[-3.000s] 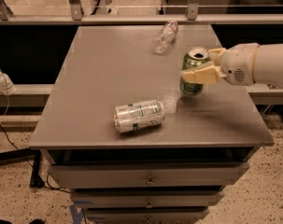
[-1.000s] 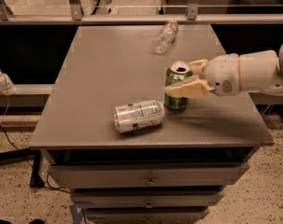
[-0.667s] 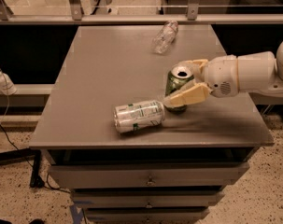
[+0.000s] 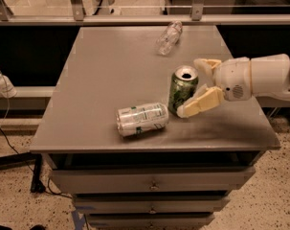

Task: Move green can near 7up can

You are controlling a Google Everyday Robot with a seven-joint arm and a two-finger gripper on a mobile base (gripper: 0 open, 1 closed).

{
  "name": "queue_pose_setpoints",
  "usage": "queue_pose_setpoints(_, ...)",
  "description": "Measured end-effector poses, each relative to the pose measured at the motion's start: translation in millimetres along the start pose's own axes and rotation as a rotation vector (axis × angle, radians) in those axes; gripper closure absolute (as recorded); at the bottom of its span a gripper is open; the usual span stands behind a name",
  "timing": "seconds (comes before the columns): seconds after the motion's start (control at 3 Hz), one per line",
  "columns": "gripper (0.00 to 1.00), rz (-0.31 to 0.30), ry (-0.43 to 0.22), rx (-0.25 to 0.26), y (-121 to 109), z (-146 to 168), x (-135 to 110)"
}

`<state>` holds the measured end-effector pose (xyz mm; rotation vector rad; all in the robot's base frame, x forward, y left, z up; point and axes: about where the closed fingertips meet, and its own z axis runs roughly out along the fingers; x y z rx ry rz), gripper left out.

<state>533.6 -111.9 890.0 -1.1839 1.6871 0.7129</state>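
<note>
Here, grey table (image 4: 111,71), speckled floor (image 4: 20,210), green can (image 4: 181,94) upright beside lying 7up can (image 4: 142,119), hand (image 4: 189,87) spread around it.

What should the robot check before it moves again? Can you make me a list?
1. The green can stands upright: ok.
2. It sits near the 7up can, with a small gap between them: ok.
3. The 7up can, lying on its side, will not roll: cannot tell.
4. The gripper is around the green can with jaws open: ok.
5. The lower jaw is clear of the green can: cannot tell.
6. The bottle lies far from the gripper: ok.
</note>
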Motion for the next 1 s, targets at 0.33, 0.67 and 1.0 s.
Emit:
queue_pose_setpoints(0.33, 0.0, -0.025, 0.006, 0.07, -17.6, -37.2, 2.5)
queue_pose_setpoints(0.67, 0.0, -0.067, 0.021, 0.189, -44.5, -100.0, 1.5)
queue_pose_setpoints(1.0, 0.0, -0.078, 0.016, 0.206, -49.3, -107.2, -4.5)
